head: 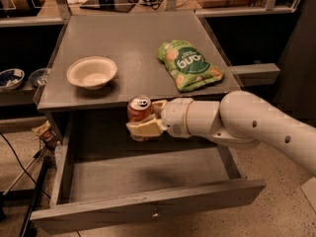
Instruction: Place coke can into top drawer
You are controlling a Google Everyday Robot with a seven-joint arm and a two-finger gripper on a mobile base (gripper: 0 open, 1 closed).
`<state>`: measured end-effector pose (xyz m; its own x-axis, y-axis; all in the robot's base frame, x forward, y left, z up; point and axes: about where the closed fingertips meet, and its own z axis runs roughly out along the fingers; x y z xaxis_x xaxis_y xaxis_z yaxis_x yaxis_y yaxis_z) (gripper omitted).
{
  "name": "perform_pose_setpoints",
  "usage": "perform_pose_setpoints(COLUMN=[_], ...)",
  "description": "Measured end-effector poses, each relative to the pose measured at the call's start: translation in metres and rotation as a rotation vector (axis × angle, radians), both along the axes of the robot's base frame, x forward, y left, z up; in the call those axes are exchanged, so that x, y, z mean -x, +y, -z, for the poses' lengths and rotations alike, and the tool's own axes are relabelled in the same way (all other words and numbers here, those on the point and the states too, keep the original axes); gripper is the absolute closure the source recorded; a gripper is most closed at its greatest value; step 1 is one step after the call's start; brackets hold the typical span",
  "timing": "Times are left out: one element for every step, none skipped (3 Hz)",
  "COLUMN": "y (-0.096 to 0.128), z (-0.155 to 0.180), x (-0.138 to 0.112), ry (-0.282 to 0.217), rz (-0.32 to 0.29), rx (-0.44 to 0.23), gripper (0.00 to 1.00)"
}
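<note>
The coke can [138,108], red-brown with a silver top and pull tab, hangs upright over the back of the open top drawer [148,201], just in front of the cabinet's top edge. My gripper [144,120] is shut on the can, its cream fingers [146,128] wrapped around the can's lower half. The white arm reaches in from the right. The drawer is pulled out, its grey floor bare, with a small metal knob [155,213] on the front panel.
On the cabinet top [133,43] sit a white bowl [92,72] at the left and a green snack bag [188,65] at the right. Dark shelves with bowls [11,78] stand to the left. A cable [19,172] runs along the floor at the left.
</note>
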<state>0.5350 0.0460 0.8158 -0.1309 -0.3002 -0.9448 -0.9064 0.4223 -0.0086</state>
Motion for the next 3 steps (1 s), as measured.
perform_pose_setpoints(y=[0.0261, 0.0261, 0.0359], z=[0.0317, 0.0317, 0.0369], x=[-0.0061, -0.0061, -0.0054], ry=[-0.014, -0.014, -0.01], rz=[-0.018, -0.018, 0.013], rx=[-0.027, -0.027, -0.053], gripper=[1.0, 1.0, 1.0])
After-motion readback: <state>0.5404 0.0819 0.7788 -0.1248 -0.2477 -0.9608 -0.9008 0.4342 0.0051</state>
